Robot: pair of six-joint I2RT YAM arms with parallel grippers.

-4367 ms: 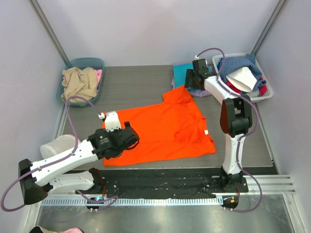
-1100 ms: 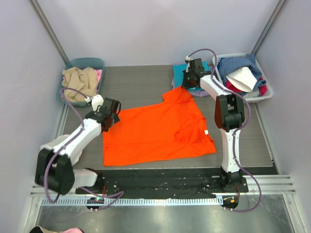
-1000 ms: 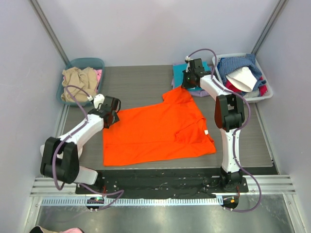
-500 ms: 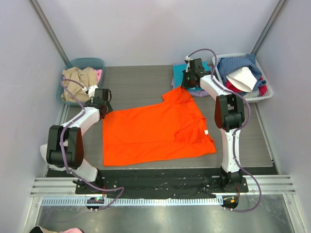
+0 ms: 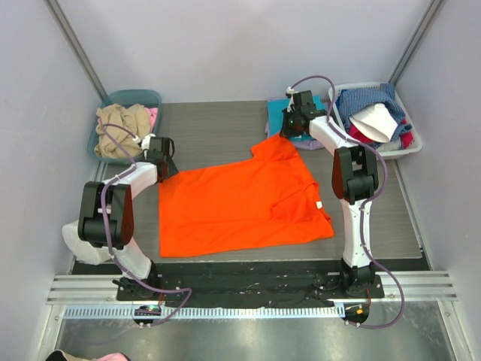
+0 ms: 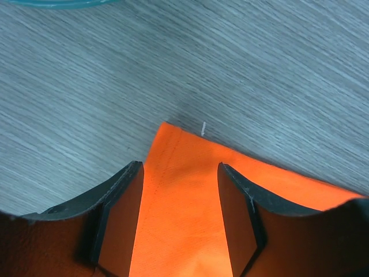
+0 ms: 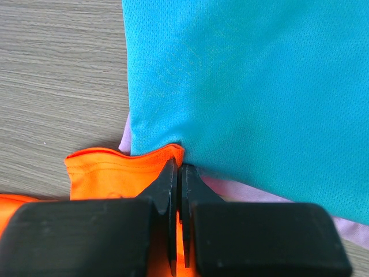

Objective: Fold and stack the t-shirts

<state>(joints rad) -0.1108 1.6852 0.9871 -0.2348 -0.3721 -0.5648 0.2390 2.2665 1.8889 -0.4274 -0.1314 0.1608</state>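
- Three t-shirts: one orange t-shirt [image 5: 240,203] spread flat mid-surface; one teal t-shirt [image 7: 242,86] folded on top of one lavender t-shirt [image 7: 248,193] at the far right of the surface [image 5: 218,135]
- Two containers of clothes: a teal bin [image 5: 150,98] far left; a white basket [image 5: 415,135] far right
- Two tools: left tool [image 6: 179,173] released, fingers apart astride the orange t-shirt's far-left corner; right tool [image 7: 177,170] clenched on the orange edge just beside the teal fold
- Since four seconds ago the left arm has swung from the shirt's near-left part to that far corner; over the last second its fingers have narrowed; since four seconds ago the right tool has shifted a little left and down and closed on the orange edge
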